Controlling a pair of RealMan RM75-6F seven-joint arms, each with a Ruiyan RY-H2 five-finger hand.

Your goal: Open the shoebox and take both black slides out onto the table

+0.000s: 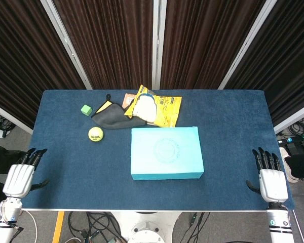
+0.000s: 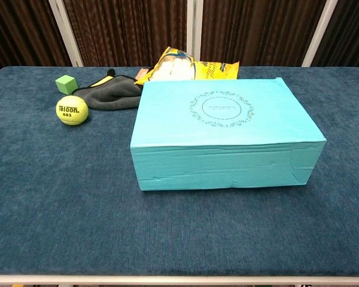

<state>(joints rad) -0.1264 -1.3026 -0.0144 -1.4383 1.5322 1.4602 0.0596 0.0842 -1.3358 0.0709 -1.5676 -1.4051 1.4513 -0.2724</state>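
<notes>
Blue table (image 1: 66, 167): one closed shoebox (image 1: 166, 153), one tennis ball (image 1: 96, 134), one green cube (image 1: 86, 109).

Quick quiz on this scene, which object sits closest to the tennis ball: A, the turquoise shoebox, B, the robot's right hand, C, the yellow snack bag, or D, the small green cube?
D: the small green cube sits just behind the tennis ball on the left side of the table, while the shoebox and the yellow snack bag lie farther away, and the right hand rests at the opposite table edge.
</notes>
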